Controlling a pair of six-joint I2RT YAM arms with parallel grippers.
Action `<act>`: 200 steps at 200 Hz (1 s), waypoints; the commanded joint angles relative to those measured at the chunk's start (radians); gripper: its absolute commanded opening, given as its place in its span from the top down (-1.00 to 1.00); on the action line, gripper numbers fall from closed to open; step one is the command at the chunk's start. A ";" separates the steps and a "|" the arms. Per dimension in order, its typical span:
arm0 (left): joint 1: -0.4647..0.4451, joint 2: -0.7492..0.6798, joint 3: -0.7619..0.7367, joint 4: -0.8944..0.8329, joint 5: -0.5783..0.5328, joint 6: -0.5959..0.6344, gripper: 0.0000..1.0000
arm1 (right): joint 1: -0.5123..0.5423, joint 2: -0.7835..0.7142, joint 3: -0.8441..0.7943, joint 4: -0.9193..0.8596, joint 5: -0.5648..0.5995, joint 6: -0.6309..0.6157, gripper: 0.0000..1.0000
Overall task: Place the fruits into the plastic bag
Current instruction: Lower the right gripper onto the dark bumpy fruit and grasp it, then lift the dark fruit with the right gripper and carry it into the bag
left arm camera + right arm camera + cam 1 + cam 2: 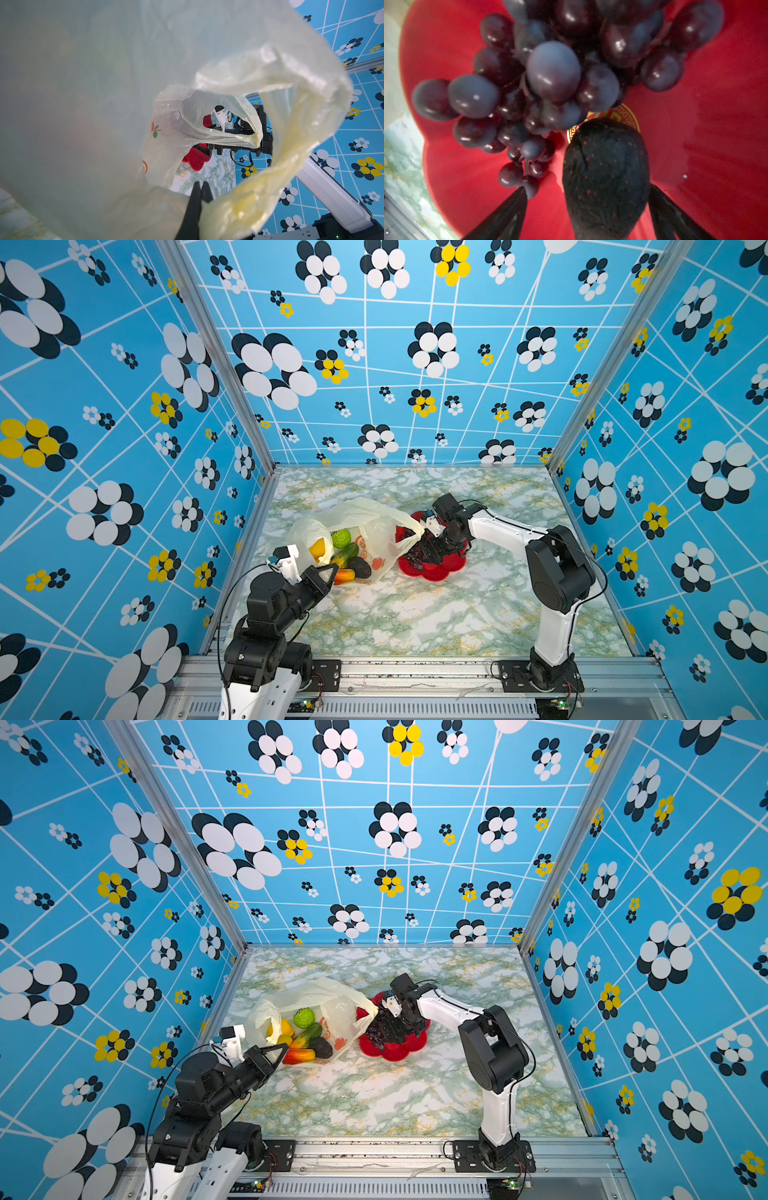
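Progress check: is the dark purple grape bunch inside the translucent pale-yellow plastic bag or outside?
Outside: the dark purple grape bunch lies in the red flower-shaped dish, not the pale-yellow plastic bag.

Bag (83, 104) film blurred close up in the left wrist view, fruit (79, 133) behind it mere smears, grapes (554, 70) soft and cropped, avocado (606, 176) cropped too, dish (432, 572) partly under right arm (498, 531) in both top views

Open plastic bag (370, 516), two pieces outside it

The translucent pale-yellow bag lies on its side, mouth gaping, holding a bumpy green ball (341, 538), yellow pepper (318, 549), cucumber (345, 554), dark avocado (360, 567) and red-orange piece (345, 575). A purple grape bunch (550, 83) and second avocado (606, 178) lie in the red dish (716, 124)
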 commanded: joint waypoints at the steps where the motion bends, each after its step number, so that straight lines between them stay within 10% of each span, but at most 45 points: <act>1: 0.008 0.006 -0.005 0.019 0.002 -0.006 1.00 | 0.000 0.001 -0.005 0.026 0.092 0.044 -0.77; 115: 0.008 0.016 -0.030 0.044 0.005 -0.012 1.00 | 0.000 -0.039 -0.010 0.094 0.143 0.185 0.26; 200: 0.007 0.011 -0.039 0.078 0.003 -0.028 1.00 | -0.006 -0.373 0.026 0.107 0.097 0.279 0.42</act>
